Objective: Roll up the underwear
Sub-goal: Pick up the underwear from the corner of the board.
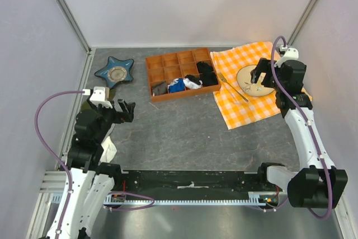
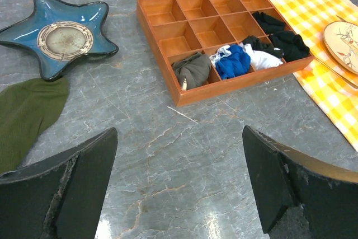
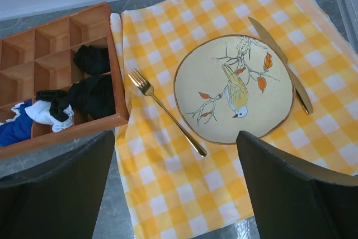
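Note:
The dark olive-green underwear (image 2: 28, 113) lies on the table at the left edge of the left wrist view, just below the star dish. In the top view it is mostly hidden under my left arm; a cream-white bit (image 1: 109, 150) shows beside the arm. My left gripper (image 1: 126, 110) is open and empty, above bare table to the right of the underwear; its jaws stand wide apart in the left wrist view (image 2: 179, 194). My right gripper (image 1: 258, 76) is open and empty above the plate and checkered cloth, as the right wrist view (image 3: 176, 194) shows.
A wooden compartment tray (image 1: 184, 95) at the back centre holds grey, blue, white and black small garments (image 2: 232, 60). A blue star-shaped dish (image 1: 114, 71) is at the back left. A yellow checkered cloth (image 1: 246, 110) carries a bird plate (image 3: 235, 90), fork (image 3: 168, 113) and knife (image 3: 282, 62).

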